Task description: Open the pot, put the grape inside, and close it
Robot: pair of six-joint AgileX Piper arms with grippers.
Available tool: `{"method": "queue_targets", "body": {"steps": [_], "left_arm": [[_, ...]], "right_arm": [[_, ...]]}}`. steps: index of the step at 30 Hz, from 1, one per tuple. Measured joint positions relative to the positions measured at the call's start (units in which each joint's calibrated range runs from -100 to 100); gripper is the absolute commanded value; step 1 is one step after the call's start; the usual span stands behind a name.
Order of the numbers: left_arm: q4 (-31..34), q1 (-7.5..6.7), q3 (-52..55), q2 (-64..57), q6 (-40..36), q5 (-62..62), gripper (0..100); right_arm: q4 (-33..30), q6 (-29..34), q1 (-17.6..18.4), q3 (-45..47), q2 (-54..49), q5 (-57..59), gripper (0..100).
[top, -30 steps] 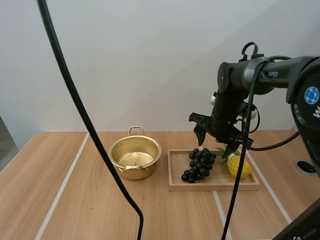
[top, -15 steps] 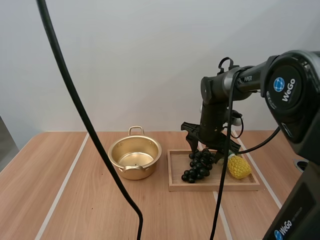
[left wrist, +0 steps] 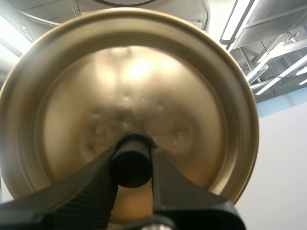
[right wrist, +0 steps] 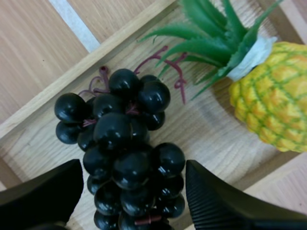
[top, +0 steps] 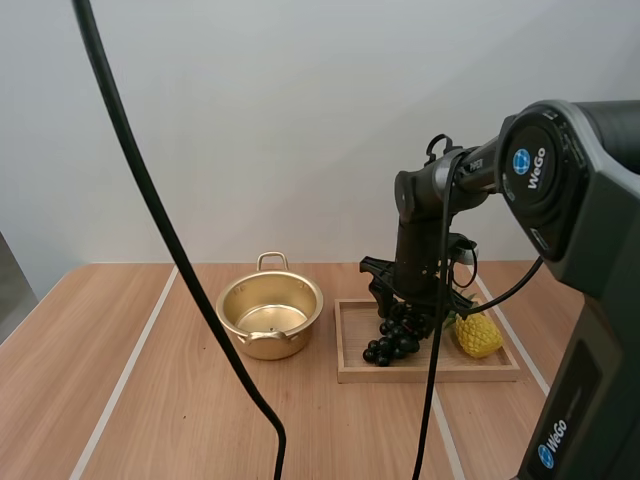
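My right end effector (right wrist: pixel 132 196) stands wide astride the grapes (right wrist: pixel 125 143) in the wooden tray (top: pixel 430 372) — my left end effector (left wrist: pixel 133 165) grips the lid (left wrist: pixel 129 86). The pot (top: pixel 270 318) sits open on the worktop (top: pixel 150 400) beside the tray.

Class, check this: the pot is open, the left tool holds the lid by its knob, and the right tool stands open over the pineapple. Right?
No: the right wrist view shows the right tool open over the grapes, not the pineapple beside them.
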Motion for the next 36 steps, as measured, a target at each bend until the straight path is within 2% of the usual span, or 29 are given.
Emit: {"method": "queue_targets", "body": {"steps": [17, 18, 20, 22, 28, 36], "left_arm": [[0.1, 0.00, 0.0, 0.0, 0.0, 0.0, 0], [0.1, 0.00, 0.0, 0.0, 0.0, 0.0, 0], [0.1, 0.00, 0.0, 0.0, 0.0, 0.0, 0], [0.1, 0.00, 0.0, 0.0, 0.0, 0.0, 0], [0.2, 0.00, 0.0, 0.0, 0.0, 0.0, 0], [0.2, 0.00, 0.0, 0.0, 0.0, 0.0, 0]], "right_arm": [[0.0, 1.8, 1.3, 0.0, 4.2, -5.3, 100], [0.0, 2.1, 1.3, 0.0, 4.2, -5.3, 84], [0.0, 2.6, 1.3, 0.0, 4.2, -5.3, 45], [0.0, 2.6, 1.3, 0.0, 4.2, -5.3, 0], [0.0, 1.8, 1.3, 0.0, 4.3, -5.3, 0], [0.1, -4.3, 1.3, -0.1, -1.5, -5.3, 0]]}}
